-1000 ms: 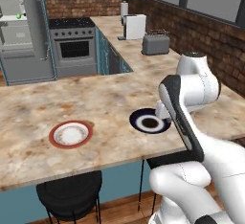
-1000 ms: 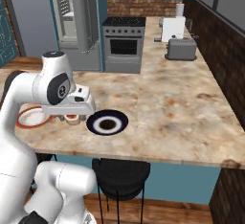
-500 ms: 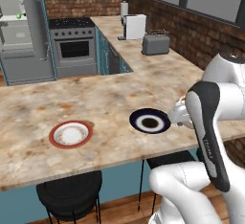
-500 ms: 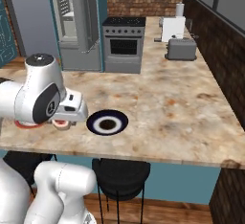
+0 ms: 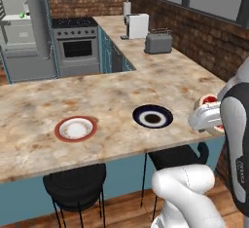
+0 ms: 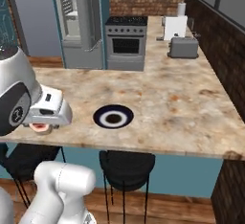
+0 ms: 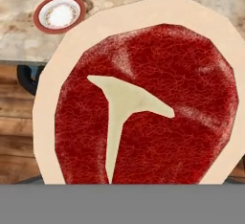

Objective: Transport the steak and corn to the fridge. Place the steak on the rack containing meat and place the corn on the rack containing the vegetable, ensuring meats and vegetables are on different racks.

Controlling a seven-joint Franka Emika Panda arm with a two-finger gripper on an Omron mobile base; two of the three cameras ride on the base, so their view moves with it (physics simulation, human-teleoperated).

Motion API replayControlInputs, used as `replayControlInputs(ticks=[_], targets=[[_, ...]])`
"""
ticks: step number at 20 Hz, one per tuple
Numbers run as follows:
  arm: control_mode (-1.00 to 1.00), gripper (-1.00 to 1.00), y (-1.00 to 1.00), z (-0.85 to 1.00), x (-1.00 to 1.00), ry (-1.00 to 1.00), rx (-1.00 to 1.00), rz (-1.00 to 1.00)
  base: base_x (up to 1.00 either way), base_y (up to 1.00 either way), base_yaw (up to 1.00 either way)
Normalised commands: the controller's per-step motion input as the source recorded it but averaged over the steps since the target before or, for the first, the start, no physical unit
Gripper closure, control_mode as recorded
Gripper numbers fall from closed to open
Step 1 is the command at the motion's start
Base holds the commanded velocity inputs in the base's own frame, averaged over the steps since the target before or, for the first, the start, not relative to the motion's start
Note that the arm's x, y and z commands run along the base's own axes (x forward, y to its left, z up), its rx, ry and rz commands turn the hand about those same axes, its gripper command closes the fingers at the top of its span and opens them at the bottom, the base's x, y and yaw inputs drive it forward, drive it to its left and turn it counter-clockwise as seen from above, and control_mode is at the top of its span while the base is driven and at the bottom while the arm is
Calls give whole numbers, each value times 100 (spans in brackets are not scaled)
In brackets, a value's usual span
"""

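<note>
I hold the steak [image 7: 143, 103] tight in my pincer [image 5: 210, 117], lifted clear past the counter [image 5: 97, 100] edge. The fridge [image 5: 24, 27] stands far off at eleven o'clock, door open.

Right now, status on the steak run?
Gripper shut on steak, off the counter's edge. Fridge open, far across. Stools below.

bench [image 5: 112, 100]: broad bare middle, open passage
obstacles: dark plate [image 5: 152, 117], red-rimmed plate [image 5: 75, 128]
far end: toaster [image 5: 158, 42] near the wall
</note>
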Motion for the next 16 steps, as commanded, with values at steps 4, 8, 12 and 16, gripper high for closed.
replayControlInputs(ticks=[4, 8, 12, 16], targets=[[100, 100, 0, 0, 0, 0, 0, 0, -100, 87, 0], [100, 100, 0, 0, 0, 0, 0, 0, -77, 100, 1], [100, 100, 0, 0, 0, 0, 0, 0, -2, 100, 0], [100, 100, 0, 0, 0, 0, 0, 0, 3, 100, 0]])
